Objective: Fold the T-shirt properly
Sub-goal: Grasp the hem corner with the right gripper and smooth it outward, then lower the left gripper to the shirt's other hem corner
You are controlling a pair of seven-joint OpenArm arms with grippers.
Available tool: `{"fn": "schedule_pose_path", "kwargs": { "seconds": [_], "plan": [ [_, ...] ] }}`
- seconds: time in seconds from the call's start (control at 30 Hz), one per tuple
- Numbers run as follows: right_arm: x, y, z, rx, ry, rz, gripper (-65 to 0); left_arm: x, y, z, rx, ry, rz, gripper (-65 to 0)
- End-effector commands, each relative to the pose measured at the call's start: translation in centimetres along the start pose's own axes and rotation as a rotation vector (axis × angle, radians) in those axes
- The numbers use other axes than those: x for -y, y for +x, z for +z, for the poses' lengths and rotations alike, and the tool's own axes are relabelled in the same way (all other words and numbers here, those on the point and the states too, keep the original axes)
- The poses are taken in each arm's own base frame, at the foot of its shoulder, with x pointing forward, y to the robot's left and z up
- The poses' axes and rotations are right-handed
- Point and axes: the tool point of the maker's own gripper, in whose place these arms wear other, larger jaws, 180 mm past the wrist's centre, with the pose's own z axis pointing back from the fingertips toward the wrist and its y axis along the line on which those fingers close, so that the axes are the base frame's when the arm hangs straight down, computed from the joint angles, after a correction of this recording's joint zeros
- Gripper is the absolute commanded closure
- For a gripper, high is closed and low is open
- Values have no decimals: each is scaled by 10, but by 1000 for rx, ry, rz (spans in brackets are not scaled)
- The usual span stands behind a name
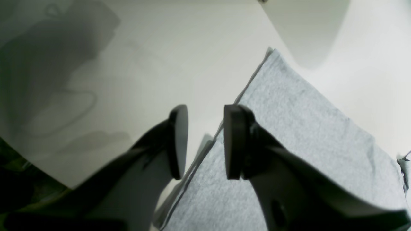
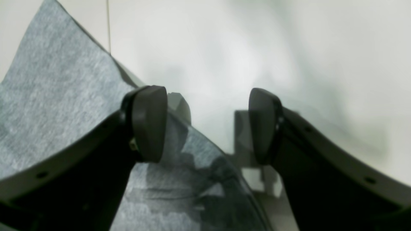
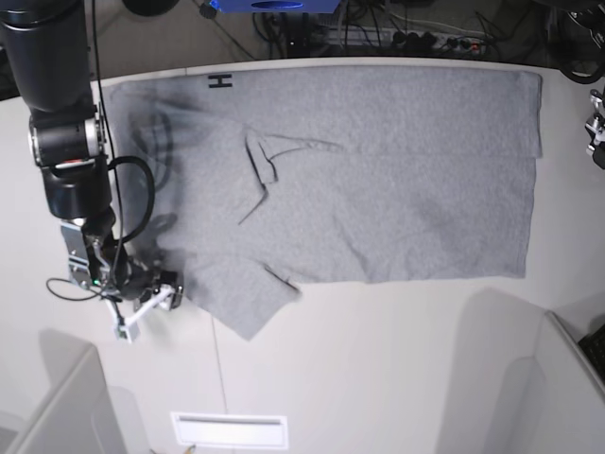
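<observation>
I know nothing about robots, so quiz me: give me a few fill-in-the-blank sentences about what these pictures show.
1. The T-shirt spread on the table is ____ in colour.
2. The right gripper has its jaws ____, with nothing between them.
3. In the base view, the small black mark near the shirt's far edge is the letter ____.
4. The left gripper hovers over the shirt's ____.

Missing words: grey; open; H; edge

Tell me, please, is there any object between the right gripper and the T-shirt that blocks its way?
Nothing visible does. The right gripper is open right at the edge of the T-shirt, with one finger over the grey cloth and only bare table under the other.
</observation>
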Motion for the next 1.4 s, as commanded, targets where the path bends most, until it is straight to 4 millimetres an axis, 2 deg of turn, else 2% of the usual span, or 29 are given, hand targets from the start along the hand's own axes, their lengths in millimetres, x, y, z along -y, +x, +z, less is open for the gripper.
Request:
{"fn": "schedule_pose_path", "kwargs": {
  "seconds": [0.0, 0.1, 0.17, 0.4, 0.7, 0.77, 0.87, 1.0, 1.03, 1.13, 1.23, 1.27, 1.37],
  "plan": [
    [1, 1, 3, -38, -4, 7, -375, 2, 14, 4, 41, -2, -18, -193],
    [2, -19, 2, -95, -2, 1, -375, 2, 14, 4, 41, -2, -18, -193],
    [-1, -20, 1, -92, 5, 6, -375, 2, 14, 4, 41, -2, -18, -193],
    [-11, -41, 4, -166, 25, 45, -375, 0, 14, 3, 39, 2, -18, -193],
    [-9, -71, 2, -214, 24, 40, -368, 0, 14, 3, 40, 2, -18, -193],
    [-8, -74, 2, -220, 22, 41, -314, 0, 15, 3, 41, 1, -17, -193],
    [-8, -80, 2, -225, 22, 39, -200, 2, 17, 0, 49, -6, -6, -193],
    [-7, -81, 2, -224, 22, 38, -20, -10, 9, -8, 21, 12, 33, -193],
    [-7, -80, 2, -221, 22, 37, 0, -13, 8, -11, 17, 14, 50, -193],
    [-7, -75, 1, -199, 22, 33, 0, -16, -13, -28, -51, 10, 92, -193],
    [-7, -71, 1, -180, 24, 31, 0, -4, -19, -53, -123, -14, 40, -194],
    [-8, -71, 0, -178, 25, 31, 0, 1, -20, -62, -137, -16, 21, -196],
    [-9, -70, 0, -175, 27, 27, 0, 13, -5, -84, -128, 1, -40, -197]
  ]
}}
